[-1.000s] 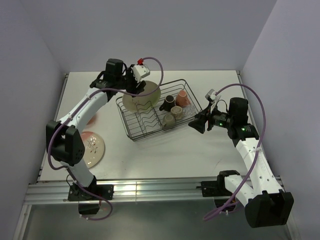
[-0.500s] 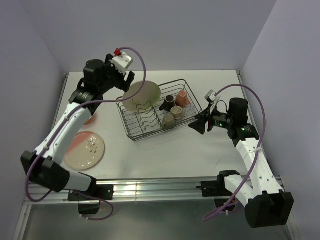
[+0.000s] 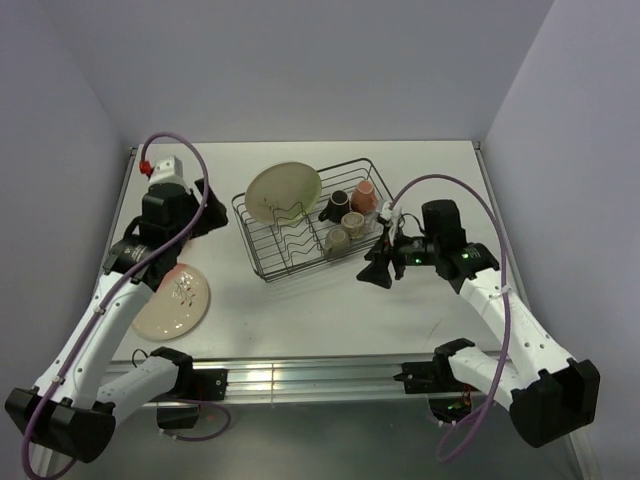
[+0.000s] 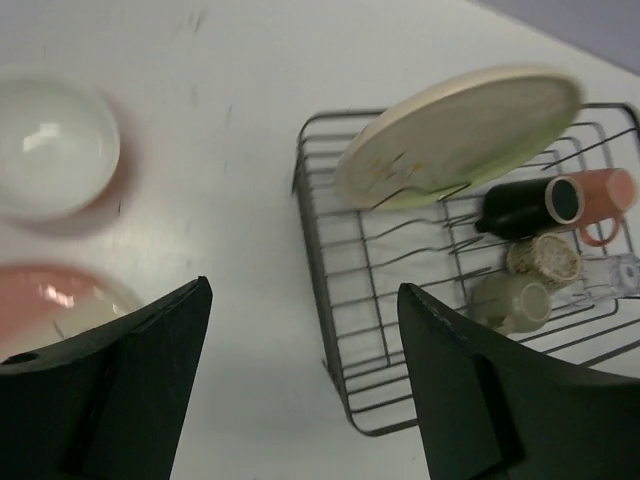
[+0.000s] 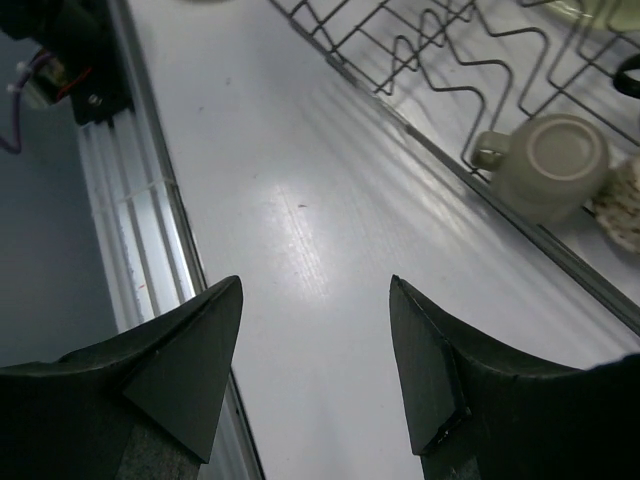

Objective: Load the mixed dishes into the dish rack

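The left gripper [image 4: 305, 300] hangs wide open and empty. The dish rack [image 4: 380, 240] runs lengthwise away to its right, a green plate [image 4: 455, 135] leaning on edge at the near end. The right gripper [image 5: 315, 285], open and empty too, hovers beside the rack.

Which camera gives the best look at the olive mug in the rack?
Right wrist: the olive mug is close and sharp, handle visible. Top external shows it small inside the dish rack; left wrist shows it blurred, toward the right.
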`<move>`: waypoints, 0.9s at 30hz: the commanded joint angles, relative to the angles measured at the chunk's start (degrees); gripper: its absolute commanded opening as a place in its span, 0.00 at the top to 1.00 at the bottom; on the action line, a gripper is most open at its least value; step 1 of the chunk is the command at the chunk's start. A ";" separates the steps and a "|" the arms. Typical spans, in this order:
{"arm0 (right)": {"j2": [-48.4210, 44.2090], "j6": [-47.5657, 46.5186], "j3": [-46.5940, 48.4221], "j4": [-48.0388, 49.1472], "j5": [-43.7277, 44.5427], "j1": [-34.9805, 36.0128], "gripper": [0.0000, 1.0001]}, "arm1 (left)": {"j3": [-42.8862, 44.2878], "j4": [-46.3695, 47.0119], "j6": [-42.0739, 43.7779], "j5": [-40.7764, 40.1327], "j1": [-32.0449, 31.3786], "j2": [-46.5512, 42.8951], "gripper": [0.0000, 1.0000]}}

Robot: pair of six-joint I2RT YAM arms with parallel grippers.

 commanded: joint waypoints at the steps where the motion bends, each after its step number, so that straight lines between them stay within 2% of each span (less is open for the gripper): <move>1: 1.18 -0.40 2.85 0.05 1.52 4.08 0.32 | -5.26 -13.39 -18.45 -4.46 0.52 -1.18 0.20; 2: 2.06 -0.14 2.94 0.40 1.35 4.79 0.32 | -6.16 -14.61 -22.20 -4.98 0.96 -1.10 0.21; 5: 4.42 0.39 3.55 0.67 1.61 6.38 0.32 | -9.67 -17.96 -26.28 -4.98 2.97 0.22 0.26; 10: 9.00 -0.92 6.19 -1.70 1.96 8.40 0.32 | -16.44 -12.44 -24.10 1.16 9.83 5.04 0.36; 14: 9.53 -0.14 6.54 0.13 2.32 9.98 0.32 | -15.49 -9.97 -21.81 0.73 12.56 12.95 0.45; 18: 9.80 1.01 5.75 1.54 1.79 10.95 0.32 | -13.29 -8.92 -20.14 0.20 12.56 21.99 0.50; 23: 10.15 0.66 5.05 2.07 1.53 11.91 0.33 | -11.88 -9.70 -19.69 -2.34 12.56 28.34 0.51; 27: 11.03 0.22 5.49 1.98 1.17 12.97 0.33 | -12.49 -9.53 -19.96 -3.66 12.56 31.50 0.60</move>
